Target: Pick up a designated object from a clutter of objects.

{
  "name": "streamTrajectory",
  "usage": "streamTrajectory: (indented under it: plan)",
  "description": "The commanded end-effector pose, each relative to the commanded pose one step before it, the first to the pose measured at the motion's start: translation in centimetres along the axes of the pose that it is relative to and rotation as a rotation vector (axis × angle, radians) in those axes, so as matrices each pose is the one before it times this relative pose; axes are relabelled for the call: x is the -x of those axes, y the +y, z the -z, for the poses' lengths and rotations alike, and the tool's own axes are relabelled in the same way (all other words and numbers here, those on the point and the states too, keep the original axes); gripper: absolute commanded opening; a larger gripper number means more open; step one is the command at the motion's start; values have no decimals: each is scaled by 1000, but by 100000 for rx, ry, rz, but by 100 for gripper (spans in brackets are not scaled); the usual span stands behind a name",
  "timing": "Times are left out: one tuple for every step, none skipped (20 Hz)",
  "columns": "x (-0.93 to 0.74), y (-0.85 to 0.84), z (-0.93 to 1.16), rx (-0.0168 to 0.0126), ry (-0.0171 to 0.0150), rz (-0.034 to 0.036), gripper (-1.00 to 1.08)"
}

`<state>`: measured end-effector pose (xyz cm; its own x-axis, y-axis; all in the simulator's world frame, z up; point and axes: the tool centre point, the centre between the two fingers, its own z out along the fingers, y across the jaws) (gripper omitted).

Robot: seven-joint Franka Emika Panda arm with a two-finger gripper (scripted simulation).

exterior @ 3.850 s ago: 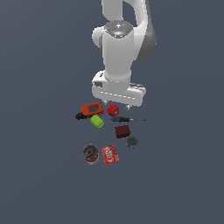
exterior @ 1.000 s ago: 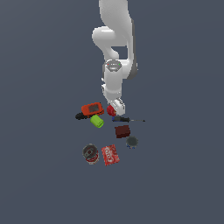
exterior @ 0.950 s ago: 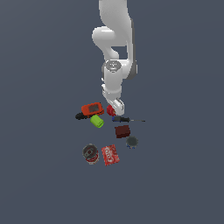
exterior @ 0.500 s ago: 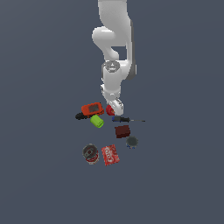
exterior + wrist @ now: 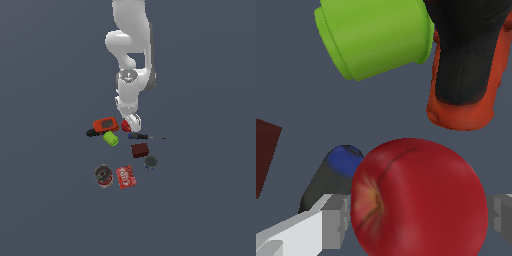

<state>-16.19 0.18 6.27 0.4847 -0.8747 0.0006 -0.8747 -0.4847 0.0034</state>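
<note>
the gripper [image 5: 131, 121] is down in the middle of the clutter, right over the red apple [image 5: 418, 197]. in the wrist view the apple fills the space between the two grey fingers [image 5: 336, 220], one on each side, but i can't tell if the pads are actually touching it, so i can't say whether the claw is gripping or just straddling it.

the apple is basically round, so no real long axis. its stem dimple [image 5: 377, 204] is tipped sideways toward one finger instead of facing the camera, so it's lying on its side.

in the exterior view only a sliver of apple [image 5: 125, 125] shows beside the gripper. it sits just to the exterior view's right of the orange-red device [image 5: 106, 124], with the green cylinder [image 5: 111, 138] lying on its side just below that. the screwdriver [image 5: 142, 136] lies across with its dark handle near the apple and its thin shaft pointing to the exterior view's right.

further toward the camera are the dark red box [image 5: 140, 150], the dark disc [image 5: 150, 162], the flat red packet [image 5: 126, 176] and the round can [image 5: 103, 175], all well apart from the apple.
</note>
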Motion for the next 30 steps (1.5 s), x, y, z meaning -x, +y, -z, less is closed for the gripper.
streamTrajectory:
  plan:
    - [7, -302, 330, -227, 127, 120, -100]
    - [12, -127, 185, 0, 0, 0, -100]
    - [15, -151, 219, 0, 0, 0, -100]
    - [40, -187, 253, -1, -3, 69, -100]
    - [19, -198, 288, 0, 0, 0, -100]
    - [22, -223, 323, 0, 0, 0, -100]
    - [41, -256, 359, -1, -3, 49, -100]
    - [26, -273, 396, 0, 0, 0, -100]
    - [52, -311, 433, -2, -5, 69, -100]
    - [31, -325, 471, 0, 0, 0, -100]
    - [33, -352, 510, 0, 0, 0, -100]
    - [60, -392, 549, -3, -6, 69, -100]
    - [55, -417, 590, -2, -5, 49, -100]
    - [40, -438, 633, 0, 0, 0, -100]
    - [67, -480, 674, -3, -7, 69, -100]
    - [62, -503, 711, -2, -5, 48, -100]
    - [62, -519, 734, -3, -5, 48, -100]
    - [44, -519, 743, 0, 0, 0, -100]
    - [70, -539, 753, -4, -7, 69, -100]
    - [62, -543, 762, -3, -5, 48, -100]
    - [43, -544, 772, 0, 0, 0, -100]
    - [80, -569, 782, -5, -10, 97, -100]
    - [42, -562, 791, 0, 0, 0, -100]
    - [80, -587, 801, -6, -10, 97, -100]
    - [60, -588, 810, -3, -5, 48, -100]
    - [39, -589, 819, 0, 0, 0, -100]
    - [66, -609, 828, -4, -7, 69, -100]
    - [57, -614, 835, -3, -5, 48, -100]
    - [55, -609, 824, -3, -5, 48, -100]
    - [53, -596, 802, -4, -5, 48, -100]
